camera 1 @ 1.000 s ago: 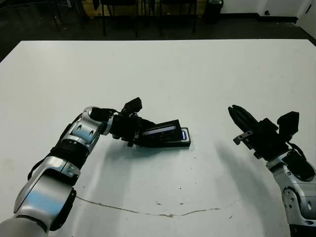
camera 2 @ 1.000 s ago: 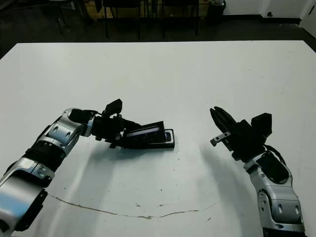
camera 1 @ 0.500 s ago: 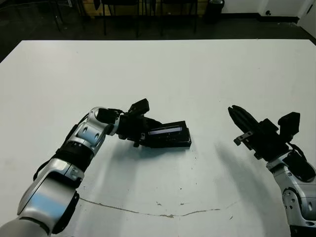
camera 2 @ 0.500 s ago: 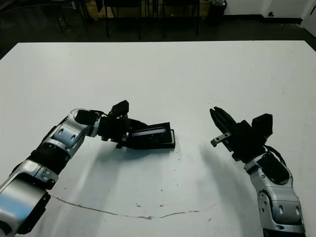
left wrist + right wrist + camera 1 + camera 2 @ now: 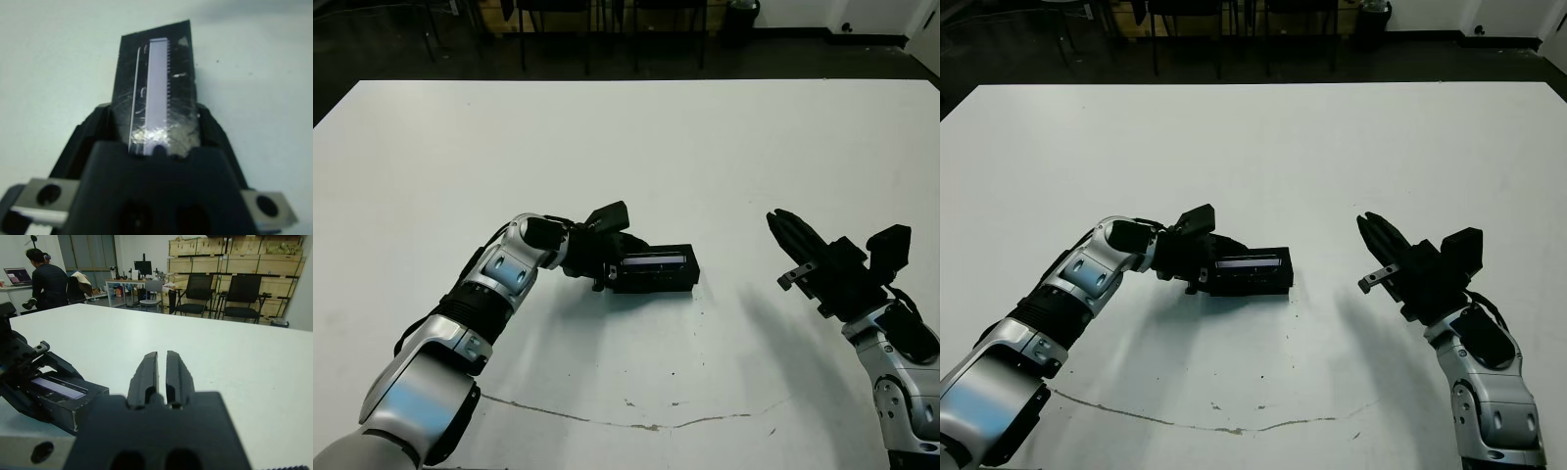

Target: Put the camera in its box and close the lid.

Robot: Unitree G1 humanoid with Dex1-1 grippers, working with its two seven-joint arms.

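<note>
The black lid (image 5: 656,262), with its glossy strip (image 5: 157,93), lies flat on the box (image 5: 658,283) near the table's middle. My left gripper (image 5: 615,268) is shut on the lid's left end, one finger (image 5: 100,128) on each long side. The camera is hidden under the lid. My right gripper (image 5: 785,231) hovers well to the right of the box, shut with nothing in it, its fingers (image 5: 146,371) pointing toward the table's far side. The box also shows low in the right wrist view, as a black box (image 5: 58,399).
A thin brown crack line (image 5: 636,425) runs across the white table (image 5: 636,147) near its front edge. Beyond the table's far edge stand black chairs (image 5: 244,296), and a person (image 5: 46,281) sits at a desk.
The lid has come down from a tilt to lie flat on the box, covering the camera's lit screen. My left gripper has moved right with it. The right arm has stayed still.
</note>
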